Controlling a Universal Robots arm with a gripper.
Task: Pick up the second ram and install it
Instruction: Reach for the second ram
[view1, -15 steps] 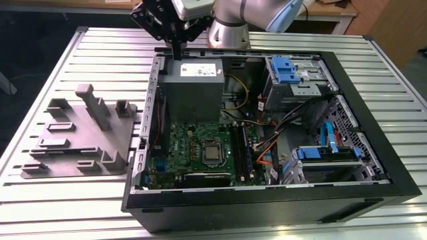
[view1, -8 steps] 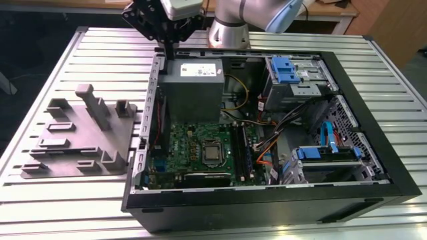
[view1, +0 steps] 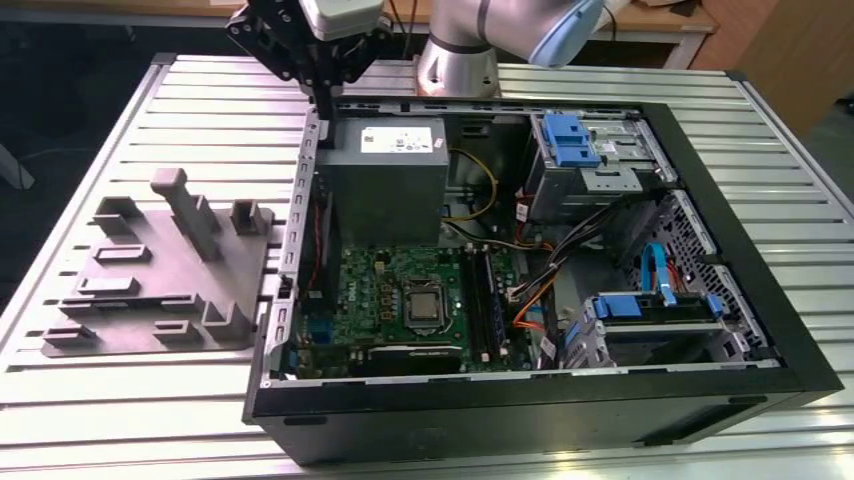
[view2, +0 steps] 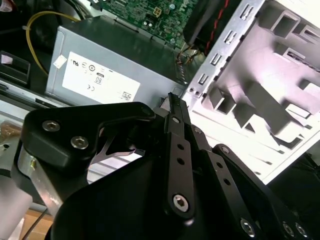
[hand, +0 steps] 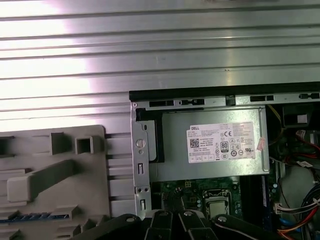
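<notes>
A: Where do we see the gripper (view1: 323, 98)?

B: In the exterior view we see it up high. It hangs from the robot arm (view1: 461, 40), over the corner of the computer case (view1: 787, 330) that is next to the arm's base.

A: Is it open?

B: No. In the second wrist view we see the gripper (view2: 172, 100) closed. Its two long black fingers (view2: 179, 150) meet at the tips.

A: What is near it?

B: We see the grey box (view2: 100, 60) with the white sticker, inside the case. The green board (view1: 387, 290) lies just beside the grey box, deeper in the case.

A: And where is the second ram (hand: 35, 217)?

B: We think it is the thin dark strip with blue on it in the first wrist view. It sits in a slot of the grey plate (hand: 95, 195). We cannot be fully sure that it is the ram.

A: Where is that plate?

B: In the exterior view we see the grey plate (view1: 147, 300) lying flat on the ribbed metal table (view1: 80, 390). It is just beside the case, on the exterior view's left. Grey blocks stand up on it.

A: Does the gripper touch the strip?

B: No. We see them well apart. The gripper is up over the case corner, and the strip is down on the plate.
</notes>
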